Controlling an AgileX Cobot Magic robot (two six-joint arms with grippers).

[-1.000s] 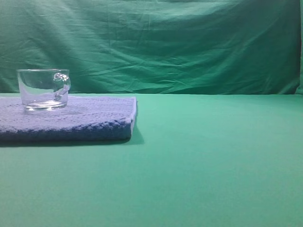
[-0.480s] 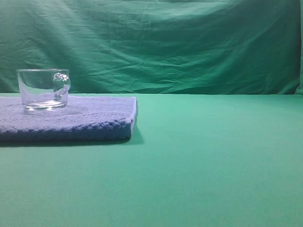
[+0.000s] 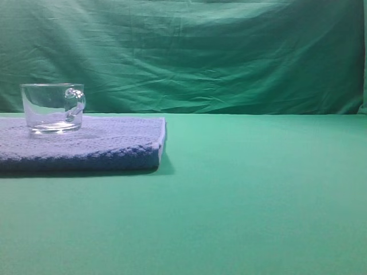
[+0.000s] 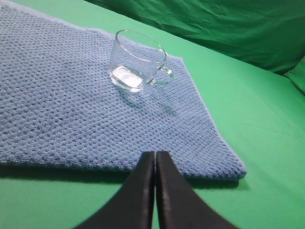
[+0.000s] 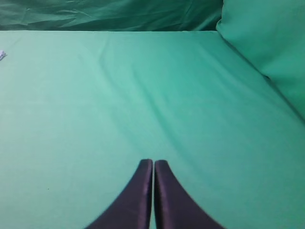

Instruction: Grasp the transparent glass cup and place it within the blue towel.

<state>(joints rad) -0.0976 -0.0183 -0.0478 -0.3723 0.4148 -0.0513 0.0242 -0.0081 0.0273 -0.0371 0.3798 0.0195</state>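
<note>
The transparent glass cup (image 3: 53, 108) stands upright on the blue towel (image 3: 97, 146) at the left of the exterior view, handle to the right. In the left wrist view the cup (image 4: 136, 61) sits near the far right corner of the towel (image 4: 71, 114). My left gripper (image 4: 155, 157) is shut and empty, over the towel's near edge, well short of the cup. My right gripper (image 5: 153, 164) is shut and empty over bare green cloth. Neither gripper shows in the exterior view.
Green cloth covers the table (image 3: 258, 189) and hangs as a wrinkled backdrop (image 3: 200, 51). A green fold rises at the right in the right wrist view (image 5: 271, 43).
</note>
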